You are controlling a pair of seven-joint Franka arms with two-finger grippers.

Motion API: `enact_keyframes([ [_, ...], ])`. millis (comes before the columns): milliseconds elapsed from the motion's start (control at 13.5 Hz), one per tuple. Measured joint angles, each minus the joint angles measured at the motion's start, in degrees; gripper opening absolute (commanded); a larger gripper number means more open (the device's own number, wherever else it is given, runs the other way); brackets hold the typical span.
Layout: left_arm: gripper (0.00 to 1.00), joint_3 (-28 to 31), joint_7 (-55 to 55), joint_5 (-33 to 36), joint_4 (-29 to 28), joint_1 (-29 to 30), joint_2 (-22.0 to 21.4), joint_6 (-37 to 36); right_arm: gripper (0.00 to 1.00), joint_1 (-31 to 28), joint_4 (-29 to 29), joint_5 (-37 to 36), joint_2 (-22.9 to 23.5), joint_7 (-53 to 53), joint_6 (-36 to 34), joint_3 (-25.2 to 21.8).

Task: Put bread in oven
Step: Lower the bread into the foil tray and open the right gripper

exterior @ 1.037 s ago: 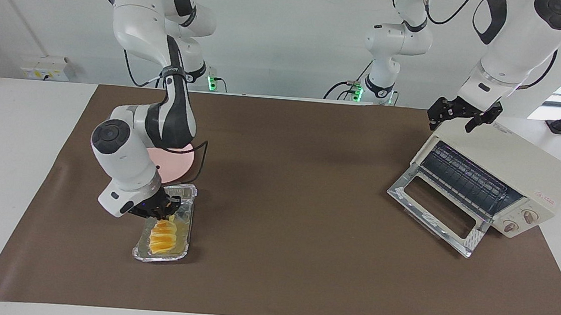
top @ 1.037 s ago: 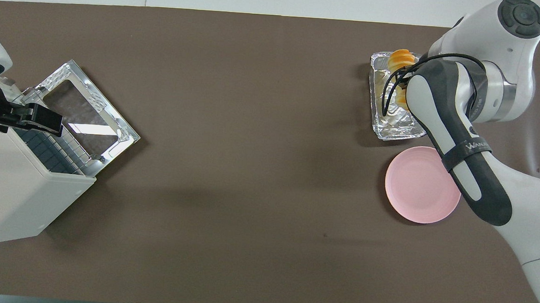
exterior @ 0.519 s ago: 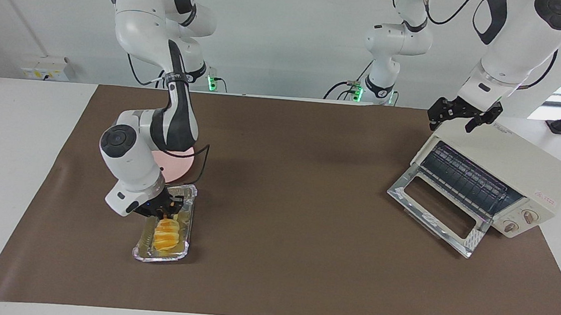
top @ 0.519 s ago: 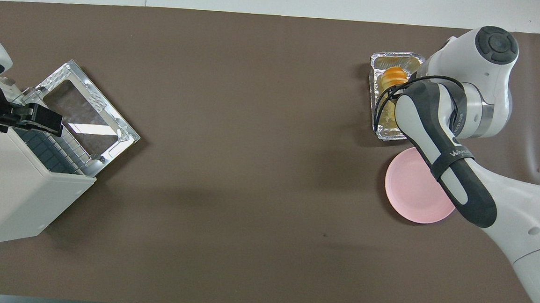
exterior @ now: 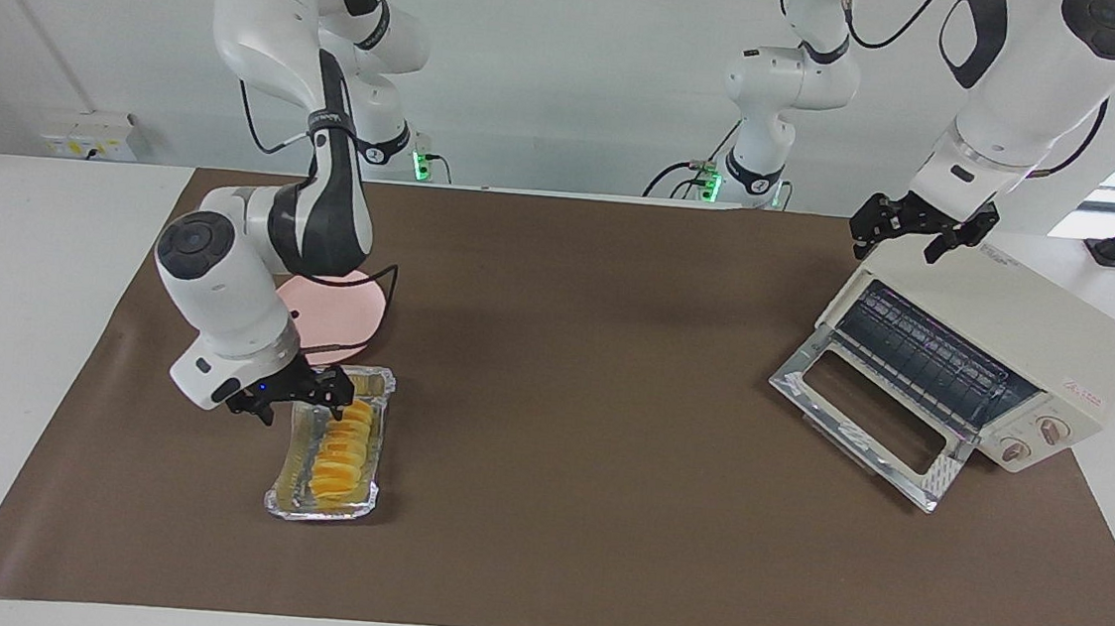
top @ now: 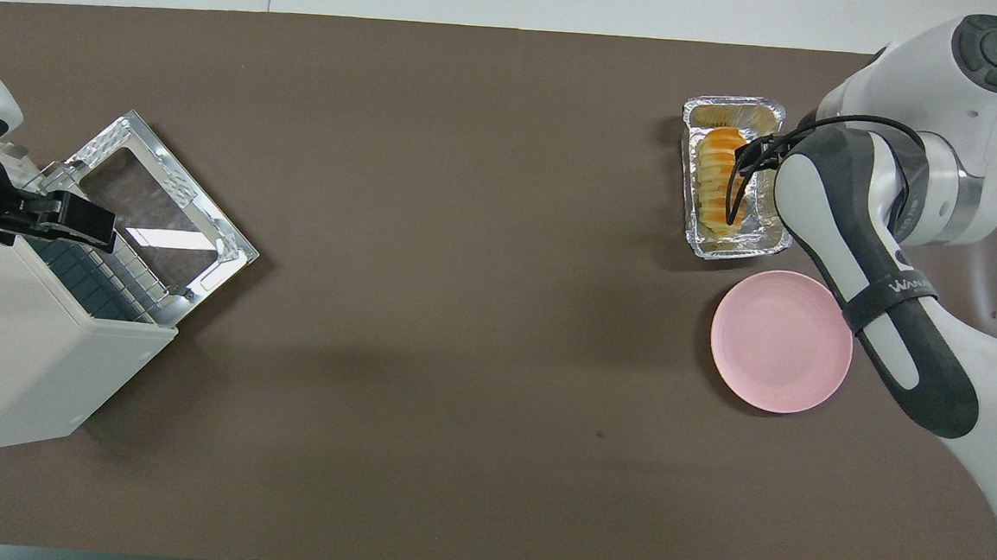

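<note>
The right gripper [exterior: 292,395], fingers spread and empty just above the bread [exterior: 344,453] in its foil tray [exterior: 287,504], may drag that light tray when it grips, while the open, empty left gripper [exterior: 920,232] waits over the oven [exterior: 1043,336].

The bread [exterior: 344,449] is yellow-orange, banded by crosswise ridges, and lies in a shiny silver foil tray [exterior: 283,478] beside a plain pale pink plate [top: 780,341]. The oven [exterior: 1013,317] is cream-white with a small red logo, a dark wire rack and a silvery frame round its glass door. A flat brown mat [exterior: 573,374] covers the white table [exterior: 24,261].
</note>
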Motion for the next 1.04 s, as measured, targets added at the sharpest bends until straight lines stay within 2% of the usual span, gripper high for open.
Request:
enact_keyframes([
  [370,1.00,0.00,0.00,0.00,0.00,0.00,0.00,0.00,0.98,-2.16,-3.11,-1.04,1.86,-1.41,5.69,-0.22],
  [444,1.00,0.00,0.00,0.00,0.00,0.00,0.00,0.00,0.84,-2.23,-3.49,-1.12,2.31,-1.41,6.47,-0.26],
  [593,1.00,0.00,0.00,0.00,0.00,0.00,0.00,0.00,0.50,-2.35,-4.61,-1.16,2.73,-1.41,8.39,-0.31],
  [741,1.00,0.00,0.00,0.00,0.00,0.00,0.00,0.00,0.07,-2.39,-6.14,-1.15,2.72,-1.37,10.67,-0.31],
  [815,1.00,0.00,0.00,0.00,0.00,0.00,0.00,0.00,0.00,-2.39,-6.98,-1.15,2.71,-1.16,11.84,-0.31],
  [1037,1.00,0.00,0.00,0.00,0.00,0.00,0.00,0.00,0.00,-2.15,-8.75,-1.15,2.68,0.94,13.78,-0.25],
])
